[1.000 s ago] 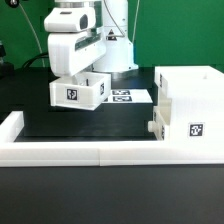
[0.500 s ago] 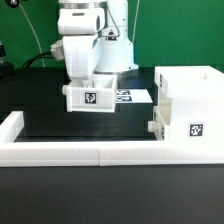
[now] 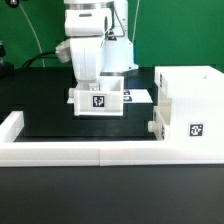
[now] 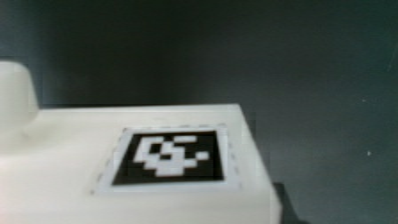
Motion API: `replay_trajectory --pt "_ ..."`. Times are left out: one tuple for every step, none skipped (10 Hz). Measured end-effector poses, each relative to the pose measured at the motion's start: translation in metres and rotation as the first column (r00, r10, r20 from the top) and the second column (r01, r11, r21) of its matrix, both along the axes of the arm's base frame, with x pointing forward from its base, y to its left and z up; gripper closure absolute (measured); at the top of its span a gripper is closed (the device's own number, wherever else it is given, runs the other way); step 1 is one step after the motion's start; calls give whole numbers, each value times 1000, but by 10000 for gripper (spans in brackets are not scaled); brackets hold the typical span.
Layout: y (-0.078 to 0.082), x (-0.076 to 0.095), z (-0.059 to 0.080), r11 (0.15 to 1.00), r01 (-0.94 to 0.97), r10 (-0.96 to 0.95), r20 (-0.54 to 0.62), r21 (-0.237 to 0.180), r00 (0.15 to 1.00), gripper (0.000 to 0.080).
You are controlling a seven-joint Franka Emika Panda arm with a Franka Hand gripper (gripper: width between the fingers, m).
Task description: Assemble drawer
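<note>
My gripper [image 3: 96, 88] is shut on a small white drawer tray [image 3: 98, 101] and holds it over the black table mat, its square tag facing the camera. The fingertips are hidden by the tray. The large boxy shell [image 3: 190, 95] stands at the exterior view's right, apart from the held tray. A second small tray [image 3: 157, 130] with a knob sits in the shell's lower front. The wrist view shows, at its lower left, a white tagged face of the held tray [image 4: 175, 155], with a rounded white part [image 4: 15, 95] at its edge; the fingers do not show there.
The marker board [image 3: 138, 96] lies flat behind the held tray, partly hidden. Long low white border blocks run along the front [image 3: 90, 152] and the exterior view's left [image 3: 12, 124]. The arm's base stands at the back.
My gripper has carried the small tray toward the exterior view's right, closer to the shell, and has turned it so its tagged face squares up to the camera.
</note>
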State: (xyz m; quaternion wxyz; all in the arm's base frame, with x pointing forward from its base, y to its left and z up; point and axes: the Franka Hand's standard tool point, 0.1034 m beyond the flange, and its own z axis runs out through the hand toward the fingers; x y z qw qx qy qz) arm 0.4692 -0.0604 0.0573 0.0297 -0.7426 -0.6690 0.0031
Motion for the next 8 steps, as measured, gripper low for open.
replay_trajectory --pt "0 0 0 1000 0 0 0 0 1000 758" --pt "-1 0 -2 1000 -5 5 2 0 1000 758" --pt "1 3 -5 1000 -9 9 2 2 1000 758" --pt "6 12 -4 1000 -23 23 4 4 1000 758" --pt "12 20 -2 1000 -30 30 11 5 999 758" --pt "18 29 0 999 -38 38 33 6 999 758" --pt "28 36 1 999 -48 48 56 7 997 758" --pt "36 40 2 999 -49 49 61 10 997 758"
